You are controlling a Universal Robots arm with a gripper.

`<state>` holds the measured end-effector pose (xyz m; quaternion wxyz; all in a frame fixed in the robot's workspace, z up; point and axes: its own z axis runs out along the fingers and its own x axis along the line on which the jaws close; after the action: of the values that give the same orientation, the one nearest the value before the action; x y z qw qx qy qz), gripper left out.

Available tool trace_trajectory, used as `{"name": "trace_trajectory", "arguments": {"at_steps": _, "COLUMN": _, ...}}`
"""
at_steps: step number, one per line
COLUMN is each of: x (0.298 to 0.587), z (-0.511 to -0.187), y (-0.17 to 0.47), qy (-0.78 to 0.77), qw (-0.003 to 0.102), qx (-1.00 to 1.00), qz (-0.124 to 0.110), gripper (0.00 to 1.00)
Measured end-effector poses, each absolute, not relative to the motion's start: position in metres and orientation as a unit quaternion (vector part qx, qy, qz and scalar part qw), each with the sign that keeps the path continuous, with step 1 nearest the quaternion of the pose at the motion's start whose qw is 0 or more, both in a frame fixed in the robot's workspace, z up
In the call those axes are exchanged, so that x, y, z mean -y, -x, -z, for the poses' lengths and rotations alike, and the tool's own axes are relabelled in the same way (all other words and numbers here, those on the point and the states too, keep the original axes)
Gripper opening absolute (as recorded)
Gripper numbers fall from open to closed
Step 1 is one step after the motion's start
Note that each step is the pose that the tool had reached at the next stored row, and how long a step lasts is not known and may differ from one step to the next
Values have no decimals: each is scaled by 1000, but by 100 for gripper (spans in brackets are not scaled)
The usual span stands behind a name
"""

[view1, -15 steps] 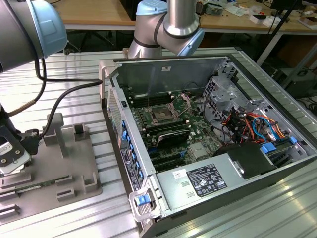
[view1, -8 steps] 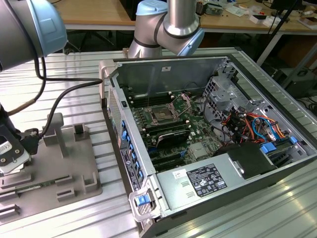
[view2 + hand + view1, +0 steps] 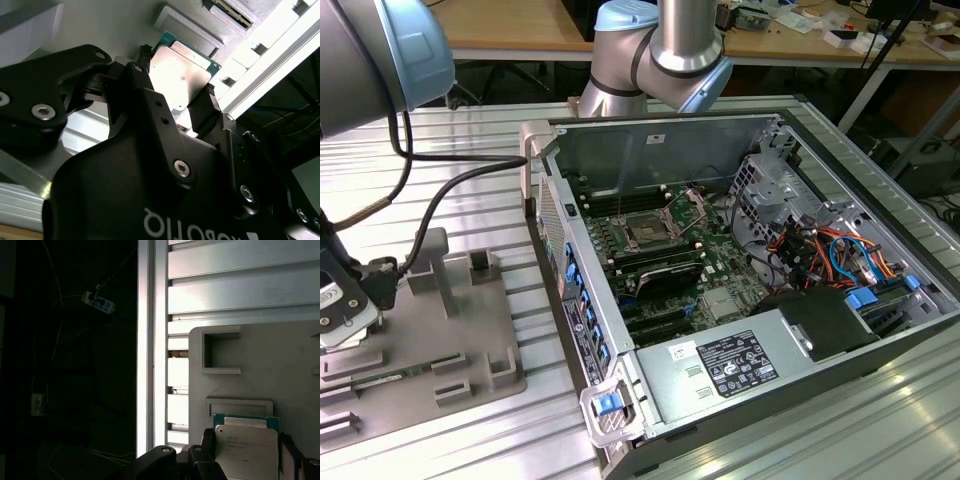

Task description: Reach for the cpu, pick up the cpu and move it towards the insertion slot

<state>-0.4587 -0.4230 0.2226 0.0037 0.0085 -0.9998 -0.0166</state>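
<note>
The cpu, a flat silvery square on a green-edged board, lies low over the grey tray. In both wrist views my gripper stands shut on it, with a black finger pressed against each of two opposite edges. The second wrist view shows the cpu bright between the fingers. In the exterior view my gripper is at the far left, down over the tray. The insertion slot lies on the motherboard inside the open computer case, far to the exterior view's right of the gripper.
The open case has a tall side wall between the tray and the motherboard. Upright grey posts rise from the tray. A black cable hangs from the arm. The table edge runs beside the tray.
</note>
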Motion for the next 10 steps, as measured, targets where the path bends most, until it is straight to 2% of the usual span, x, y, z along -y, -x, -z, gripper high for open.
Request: {"name": "trace_trajectory", "arguments": {"at_steps": 10, "x": 423, "z": -225, "y": 459, "qy": -9, "qw": 4, "qx": 1000, "qz": 17, "gripper": 55}}
